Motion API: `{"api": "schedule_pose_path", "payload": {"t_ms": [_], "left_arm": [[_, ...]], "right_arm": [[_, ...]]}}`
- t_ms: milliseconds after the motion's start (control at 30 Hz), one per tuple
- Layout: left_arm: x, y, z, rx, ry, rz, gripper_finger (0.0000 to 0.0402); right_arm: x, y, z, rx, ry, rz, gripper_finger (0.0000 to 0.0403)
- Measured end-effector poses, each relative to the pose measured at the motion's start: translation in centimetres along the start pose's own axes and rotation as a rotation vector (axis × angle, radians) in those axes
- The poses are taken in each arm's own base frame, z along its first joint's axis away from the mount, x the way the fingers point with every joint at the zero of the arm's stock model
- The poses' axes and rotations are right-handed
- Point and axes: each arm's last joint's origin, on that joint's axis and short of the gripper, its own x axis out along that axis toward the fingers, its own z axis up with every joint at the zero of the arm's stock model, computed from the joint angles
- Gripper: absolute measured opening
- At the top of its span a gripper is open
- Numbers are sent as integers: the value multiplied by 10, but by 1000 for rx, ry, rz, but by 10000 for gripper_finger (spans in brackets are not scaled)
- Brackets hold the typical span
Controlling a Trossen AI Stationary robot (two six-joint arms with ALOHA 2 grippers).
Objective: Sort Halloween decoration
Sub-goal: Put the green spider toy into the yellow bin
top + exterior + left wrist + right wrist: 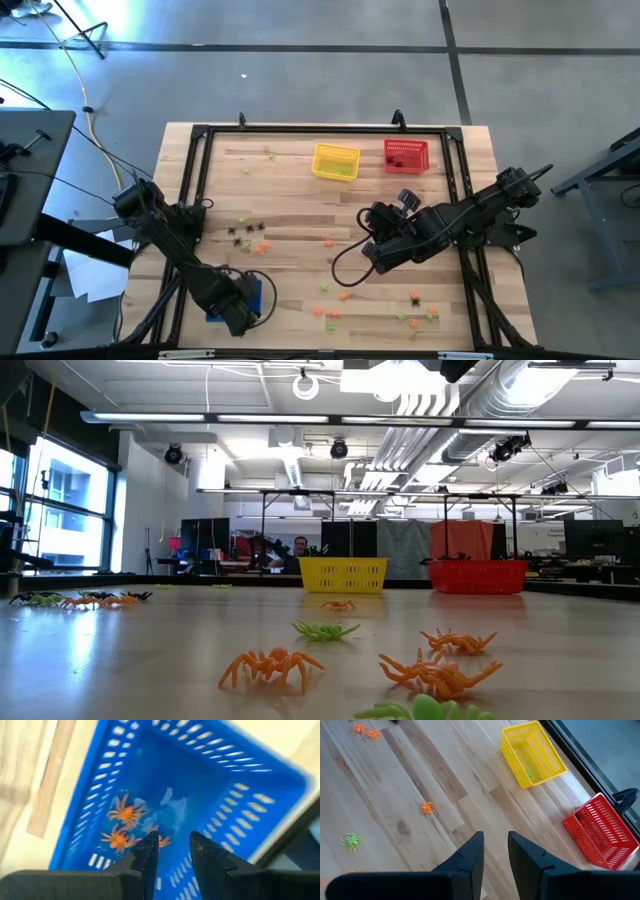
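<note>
My left gripper [172, 847] hangs open over the blue basket [100, 795] at the table's near left [265, 292], pointing down into it. Three orange spiders [127, 812] lie on the basket floor. One of them [161, 840] shows just past a fingertip, and nothing sits between the fingers. My right gripper [495, 845] hovers open and empty above the table's middle right [372, 258]. Loose orange [426, 808], green [351, 840] and black [240, 232] spiders lie scattered on the wood.
A yellow basket [336, 161] and a red basket [406, 155] stand side by side at the far edge. Clusters of spiders lie left of centre [262, 247] and near the front right [415, 300]. A black frame [200, 135] borders the tabletop.
</note>
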Motion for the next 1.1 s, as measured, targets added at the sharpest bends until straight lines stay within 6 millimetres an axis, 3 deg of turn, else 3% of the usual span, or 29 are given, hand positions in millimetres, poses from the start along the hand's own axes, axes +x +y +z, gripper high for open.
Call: {"api": "schedule_pose_path", "payload": {"t_ms": [133, 300, 433, 567, 667, 900, 1100], "left_arm": [[-24, -4, 2, 40, -6, 43, 95], [-72, -5, 13, 105, -130, 149, 92], [-104, 6, 33, 155, -229, 269, 92], [-120, 25, 66, 214, -283, 375, 92], [-126, 45, 97, 280, -290, 434, 92], [-136, 116, 172, 273, -265, 619, 92], [-129, 186, 215, 246, -178, 563, 92]], "right_arm": [[0, 0, 0, 0, 3, 2, 83], [0, 0, 0, -3, 7, 5, 83], [0, 0, 0, -21, 7, 5, 83], [0, 0, 0, -27, 7, 5, 83], [0, 0, 0, -30, 7, 4, 83], [0, 0, 0, -24, 8, 4, 83], [0, 0, -1, -36, 11, -1, 83]]}}
